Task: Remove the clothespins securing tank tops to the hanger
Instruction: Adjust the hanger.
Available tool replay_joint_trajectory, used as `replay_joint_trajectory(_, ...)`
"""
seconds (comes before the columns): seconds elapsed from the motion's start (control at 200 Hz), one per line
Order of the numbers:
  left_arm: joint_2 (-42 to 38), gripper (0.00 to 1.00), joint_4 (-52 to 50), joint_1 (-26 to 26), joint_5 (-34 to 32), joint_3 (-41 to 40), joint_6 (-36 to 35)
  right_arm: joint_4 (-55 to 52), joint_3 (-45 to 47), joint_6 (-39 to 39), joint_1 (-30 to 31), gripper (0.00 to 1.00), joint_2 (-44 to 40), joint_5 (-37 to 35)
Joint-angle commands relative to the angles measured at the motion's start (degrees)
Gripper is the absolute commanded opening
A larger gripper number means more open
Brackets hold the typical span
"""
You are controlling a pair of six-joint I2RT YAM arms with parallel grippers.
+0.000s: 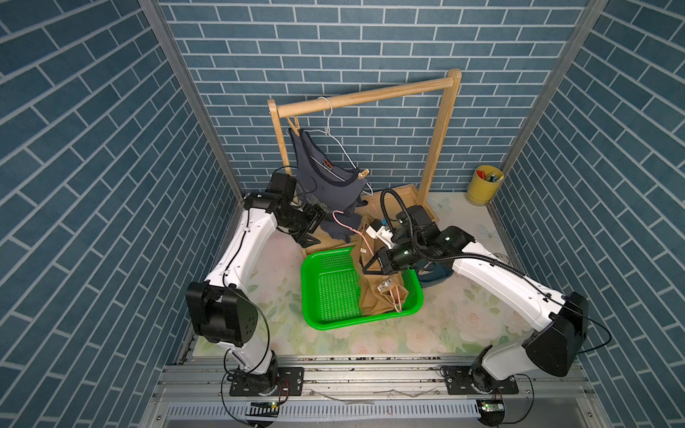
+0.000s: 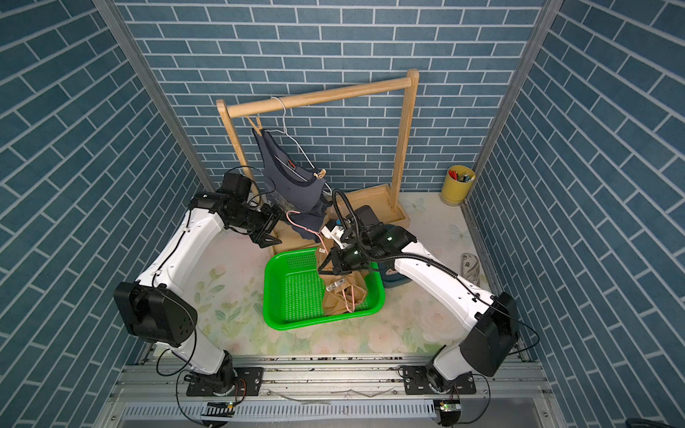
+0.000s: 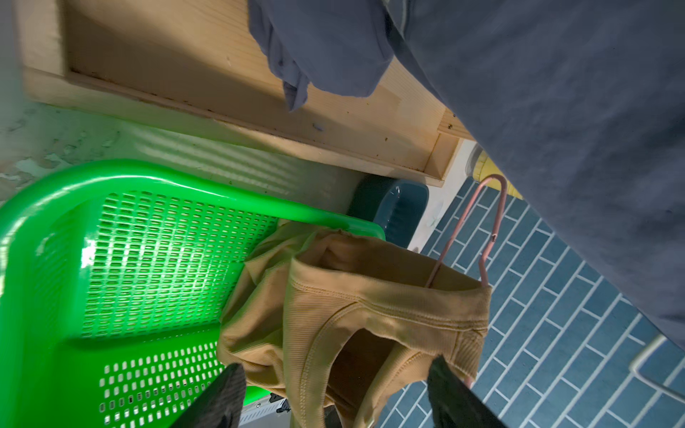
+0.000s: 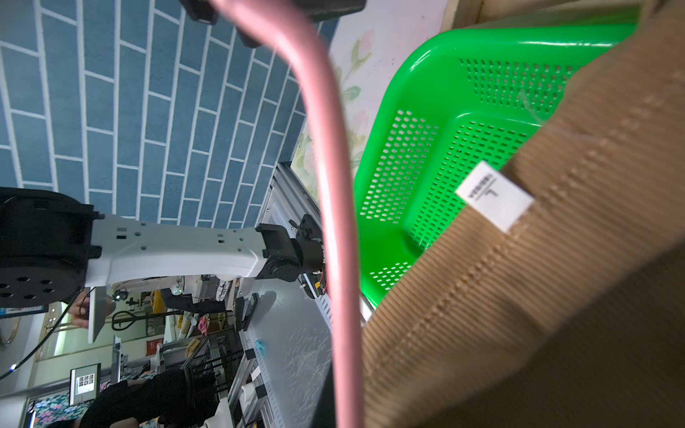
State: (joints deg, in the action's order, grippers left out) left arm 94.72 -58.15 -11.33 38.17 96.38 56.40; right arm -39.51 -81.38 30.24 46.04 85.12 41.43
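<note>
The tan tank top (image 1: 378, 300) lies partly inside the green basket (image 1: 304, 296) and rises over its far right rim, threaded on a pink hanger (image 4: 333, 185) slanting up out of the basket; a whitish-grey clothespin (image 1: 385, 285) rests on the tan fabric inside the basket; the right gripper (image 1: 365, 267) hangs over the basket's far right part, clenched, though whether on cloth or hanger I cannot tell; the left gripper (image 3: 339, 396) stands released, holding nothing, just beyond the basket's far left corner; behind the basket the dark grey-blue tank top (image 1: 330, 185) hangs on a white hanger (image 1: 329, 118) from the wooden rack (image 1: 370, 94), a second clothespin (image 1: 364, 173) clipped on it.
</note>
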Motion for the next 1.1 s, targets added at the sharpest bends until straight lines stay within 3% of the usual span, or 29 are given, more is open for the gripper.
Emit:
replay_joint_trajectory(0.0,-0.18,0.80,4.82,-2.22,2.13,0.29,1.94,1.62,-2.66,2.50,1.81,0.00,0.13,3.79)
replay_joint_trajectory(0.185,2.77,0.90,8.43,-2.53,5.82,3.99,3.94,3.56,-3.43,4.48,3.52,0.00,0.72,6.38)
replay_joint_trajectory(0.435,9.84,0.86,-3.36,-5.10,7.27,16.19,-4.62,4.97,-5.05,4.87,3.70,0.00,1.70,7.11)
replay_joint_trajectory(1.095,7.21,0.17,-10.17,-6.58,7.19,9.45,-10.37,1.31,-4.20,0.89,3.79,0.00,1.80,3.76)
